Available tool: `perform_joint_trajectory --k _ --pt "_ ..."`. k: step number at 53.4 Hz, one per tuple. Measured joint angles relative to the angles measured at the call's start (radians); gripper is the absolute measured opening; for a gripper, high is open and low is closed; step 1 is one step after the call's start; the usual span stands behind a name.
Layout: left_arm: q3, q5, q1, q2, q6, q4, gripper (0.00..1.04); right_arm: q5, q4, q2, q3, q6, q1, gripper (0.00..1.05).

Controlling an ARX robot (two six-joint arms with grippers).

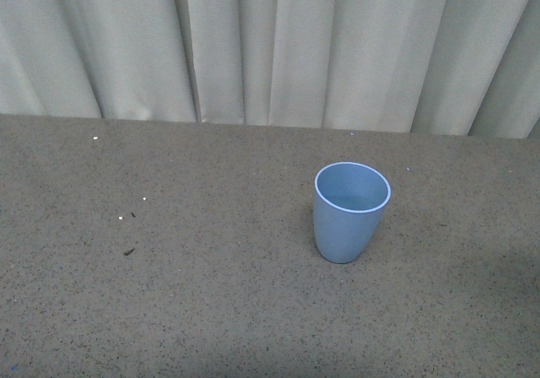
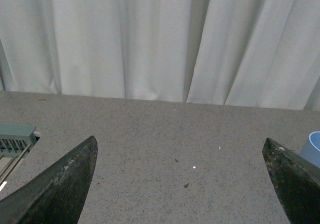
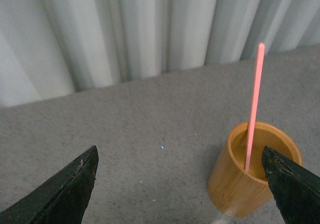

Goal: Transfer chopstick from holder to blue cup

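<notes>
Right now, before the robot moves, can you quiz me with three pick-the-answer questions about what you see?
1. The chopstick stands in: A a bowl; B the wooden holder; C a drawer.
2. The cup is: A red; B green; C blue.
3. The right gripper is: A open; B shut on the chopstick; C shut on nothing.
Answers: B, its lower end sits inside the holder's rim. C, it is light blue all over. A, its jaws stand wide apart with nothing between.
</notes>
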State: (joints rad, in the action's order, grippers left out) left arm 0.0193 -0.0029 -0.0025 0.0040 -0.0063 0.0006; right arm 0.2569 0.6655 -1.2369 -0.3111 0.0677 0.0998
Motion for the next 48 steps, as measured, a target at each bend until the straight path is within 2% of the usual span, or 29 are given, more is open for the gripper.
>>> perform_joint_trajectory --k 6,22,33,48 --pt "0.0 0.0 0.0 0.0 0.0 0.0 0.98 -0.001 -0.031 -0.16 -0.097 -0.005 0.081 0.95" --pt "0.0 0.0 0.0 0.0 0.0 0.0 0.98 -0.022 -0.104 -0.299 -0.263 0.056 0.243 0.95" --pt "0.0 0.0 0.0 0.0 0.0 0.0 0.98 -0.061 -0.042 -0.387 -0.325 0.132 0.306 0.95" --pt "0.0 0.0 0.0 0.0 0.001 0.0 0.98 -0.102 0.056 -0.526 -0.388 0.142 0.332 0.95"
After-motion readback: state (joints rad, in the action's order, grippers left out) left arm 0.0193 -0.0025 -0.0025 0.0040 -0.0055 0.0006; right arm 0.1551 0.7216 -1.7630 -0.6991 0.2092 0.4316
